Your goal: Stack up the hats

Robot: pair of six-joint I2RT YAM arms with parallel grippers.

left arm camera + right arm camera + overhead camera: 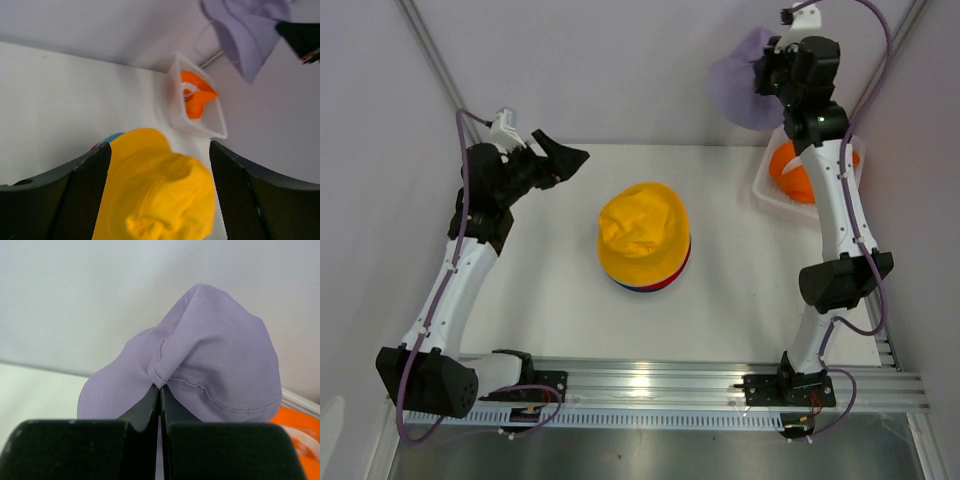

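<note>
A stack of hats stands mid-table with the yellow hat [643, 235] on top; red and navy brims [665, 283] show beneath it, and a teal edge [111, 137] shows in the left wrist view. My right gripper [767, 72] is shut on the lavender hat [738, 88] and holds it in the air above the basket, at the back right; it pinches a fold of it [161, 385]. The orange hat [792, 168] lies in the white basket [765, 196]. My left gripper [568, 160] is open and empty, raised left of the stack [157, 190].
The white lattice basket [212, 127] sits at the table's back right corner by the wall. A thin frame bar [435, 60] runs up the back left. A metal rail [650, 385] with the arm bases lines the near edge.
</note>
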